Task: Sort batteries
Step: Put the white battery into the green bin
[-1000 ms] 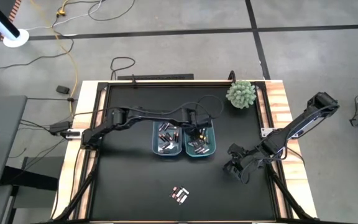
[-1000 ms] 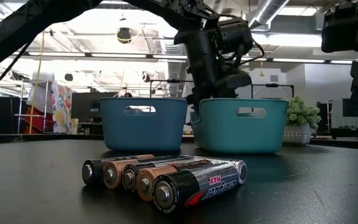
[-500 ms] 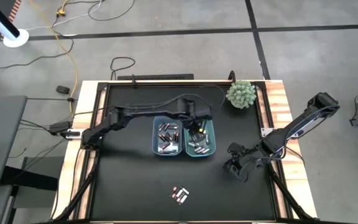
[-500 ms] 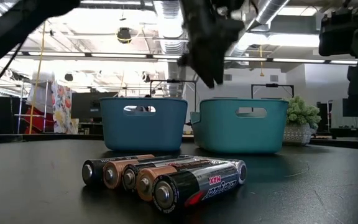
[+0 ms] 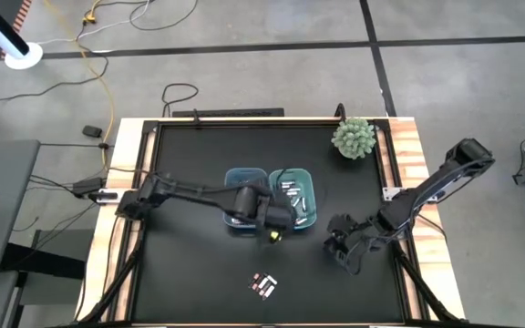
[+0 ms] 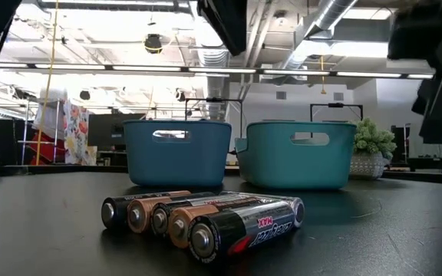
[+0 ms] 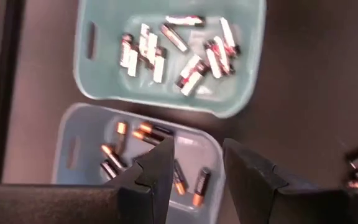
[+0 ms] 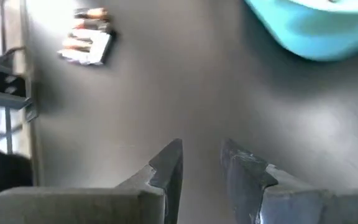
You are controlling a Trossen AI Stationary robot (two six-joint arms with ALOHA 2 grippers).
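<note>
We judge the batteries point(image 5: 263, 285) at lower centre small, stiff, slick: grasp mid-body, across; left gripper point(image 7: 194, 165) and right gripper point(image 8: 201, 163) parted, empty.

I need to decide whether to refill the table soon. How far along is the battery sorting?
Mostly done: the teal bin holds silvery-white cells and the blue bin holds copper-ended ones. In hand: nothing; the left gripper hangs open and empty above the bins' near edge, and the right gripper, also empty, hovers over bare table. Left: a small row of batteries near the table's front edge.
</note>
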